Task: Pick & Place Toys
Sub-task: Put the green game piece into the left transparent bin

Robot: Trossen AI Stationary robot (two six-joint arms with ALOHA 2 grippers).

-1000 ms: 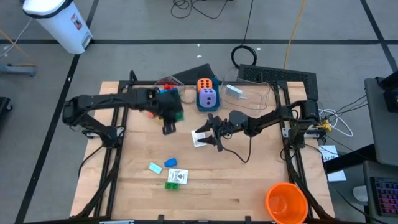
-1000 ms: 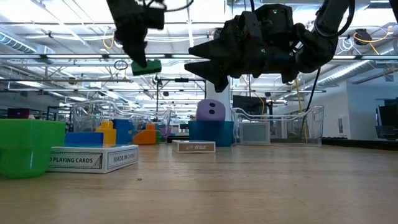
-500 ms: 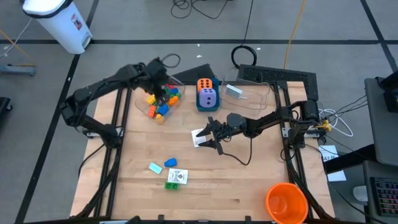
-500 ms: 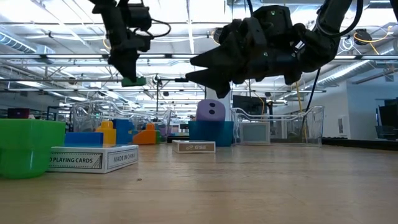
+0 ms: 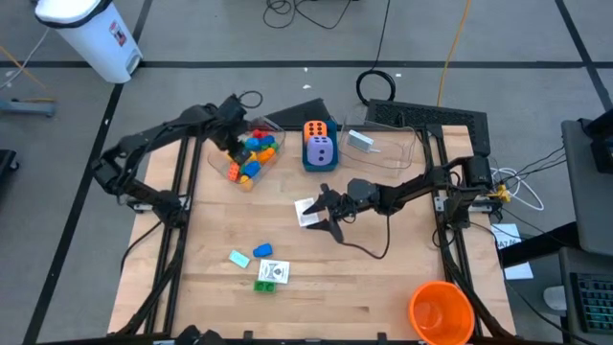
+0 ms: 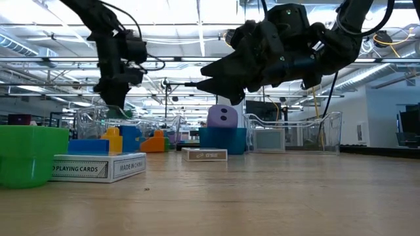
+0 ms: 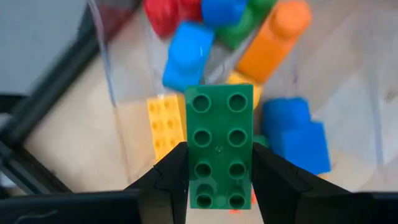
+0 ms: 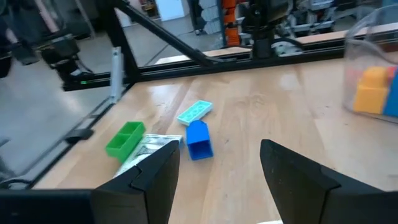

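— Green brick [image 7: 220, 146]: clamped by its long sides in left gripper [image 7: 214, 180], held over clear tub [image 5: 251, 153] near table's far-left corner.
— Rigid, light, likely slick; side hold judged sound. Right gripper [image 5: 324, 213]: parted, empty, mid-table.

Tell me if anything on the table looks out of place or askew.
Nothing looks damaged or spilled. A small blue plastic brick, a light blue flat piece, a green plastic brick and a white playing-card box lie loose on the wooden table, not in any tub.
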